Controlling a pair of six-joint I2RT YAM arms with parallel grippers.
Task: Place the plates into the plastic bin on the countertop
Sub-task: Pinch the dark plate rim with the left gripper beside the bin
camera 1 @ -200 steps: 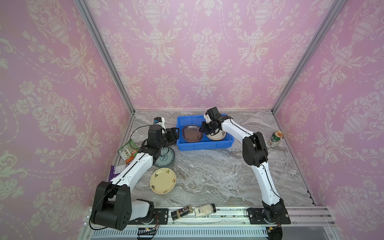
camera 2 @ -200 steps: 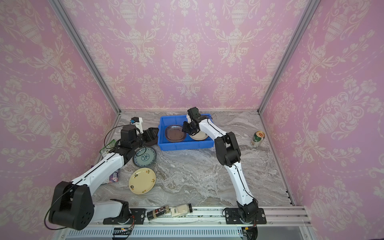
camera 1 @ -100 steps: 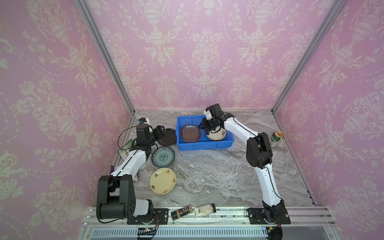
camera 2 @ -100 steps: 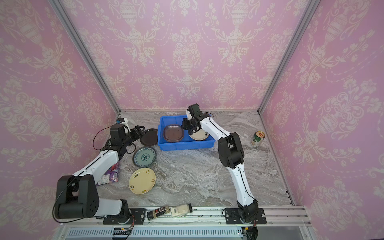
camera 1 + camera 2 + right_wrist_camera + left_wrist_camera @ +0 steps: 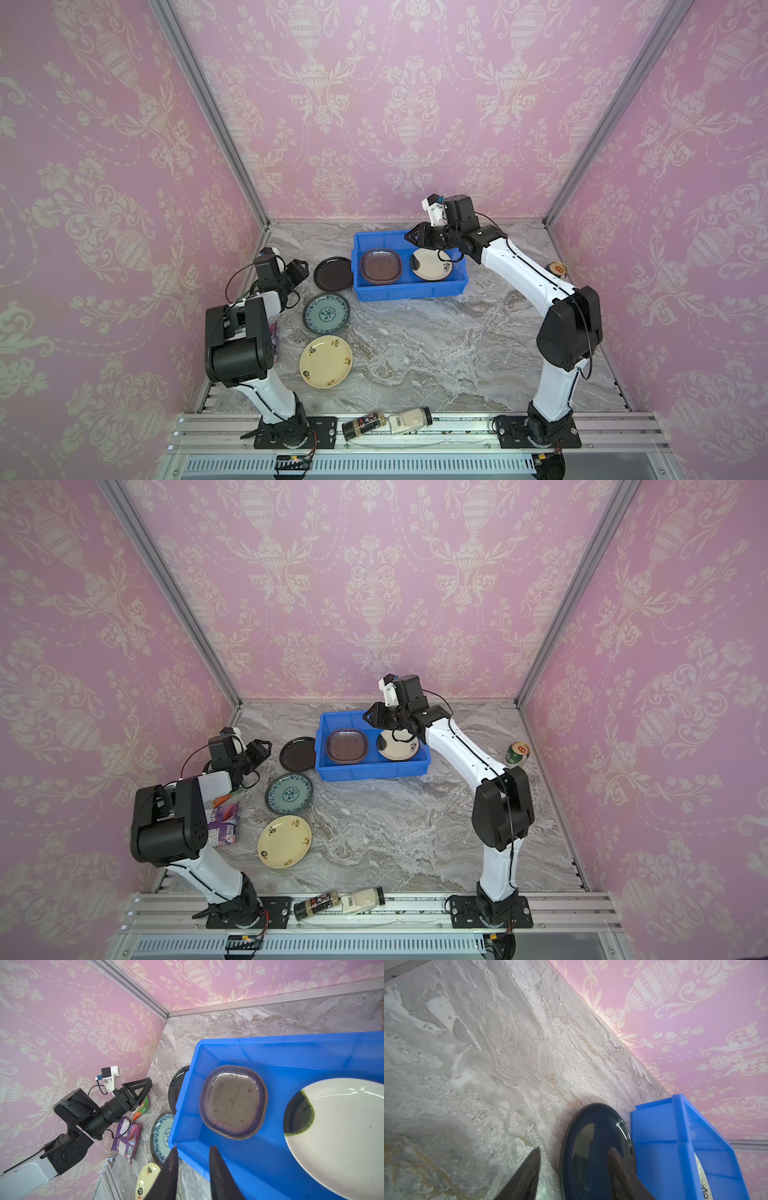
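Note:
The blue plastic bin [image 5: 407, 291] stands at the back of the marbled countertop [image 5: 436, 345]. In it lie a brownish rounded-square plate [image 5: 381, 266] and a cream plate [image 5: 430, 266]. Left of the bin on the countertop are a black plate [image 5: 332, 273], a teal-patterned plate [image 5: 326, 312] and a cream flowered plate [image 5: 326, 361]. My left gripper [image 5: 300, 270] is part open above the stone, short of the black plate's [image 5: 591, 1136] left rim, neither finger [image 5: 618, 1165] over the plate. My right gripper [image 5: 411, 237] hovers above the bin's [image 5: 270, 1051] rear, its jaws a little apart and empty.
A green can [image 5: 557, 269] stands by the right wall. Snack packets [image 5: 224, 820] lie under my left arm by the left wall. Two bottles [image 5: 386, 424] lie on the aluminium rail [image 5: 457, 428] at the front edge.
My left gripper has drawn back leftward from the bin's side, with its jaws narrower, and the black plate now shows on the countertop. My right gripper has risen off the cream plate in the bin.

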